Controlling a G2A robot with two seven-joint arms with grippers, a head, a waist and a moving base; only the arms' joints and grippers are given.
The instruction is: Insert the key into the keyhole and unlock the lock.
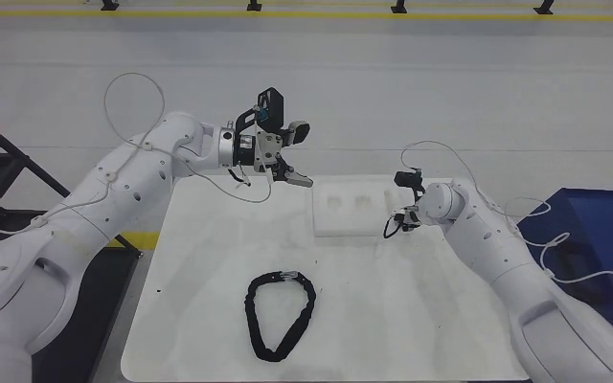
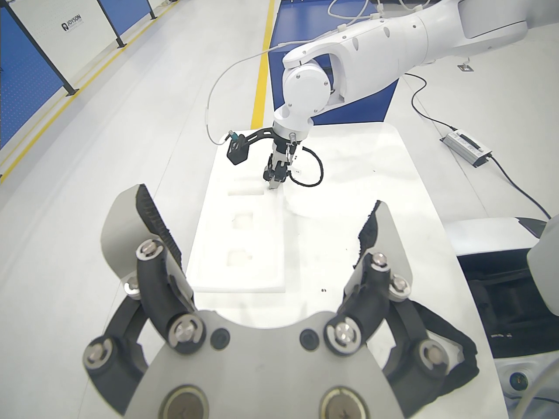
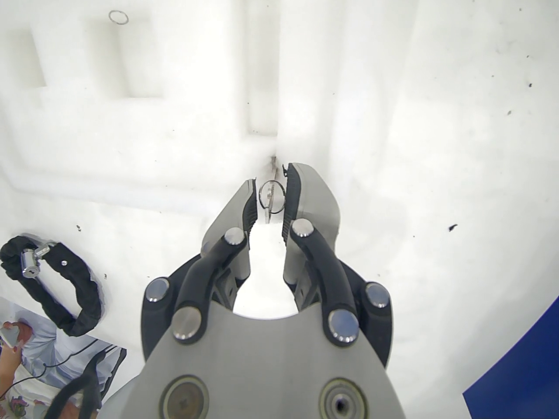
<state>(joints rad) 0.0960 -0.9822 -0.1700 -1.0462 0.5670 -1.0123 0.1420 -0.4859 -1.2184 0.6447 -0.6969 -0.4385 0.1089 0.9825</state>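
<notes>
- Foam tray (image 1: 345,224): one white block lying on the far half of the white table (image 1: 383,306). The left wrist view shows three recesses (image 2: 242,222) in a row along it.
- Tray contents: one small loose metal ring (image 3: 118,17) lies at one end of the middle recess.
- Key (image 3: 270,204): one, silver, with its own wire ring. It stands between the pads of the right gripper (image 3: 271,176), at the tray corner nearest the right arm and beside the end recess.
- Right gripper, state: its fingers are drawn in to a narrow gap and close on the key from both sides. In the top view this gripper (image 1: 399,223) points down at the tray's right end.
- Lock (image 1: 278,316): one black sleeved chain in a closed loop, lying flat on the near half of the table. It is well apart from the tray and the key.
- Lock cylinder (image 3: 29,263): one, silver, joining the two chain ends, with its keyhole face turned towards the right wrist camera.
- Left gripper (image 1: 299,153): its fingers are spread wide with nothing between them. It hangs above the table's far edge, clear of the tray.
- Count: two grippers, one tray, three recesses, one key, one lock, two rings.
</notes>
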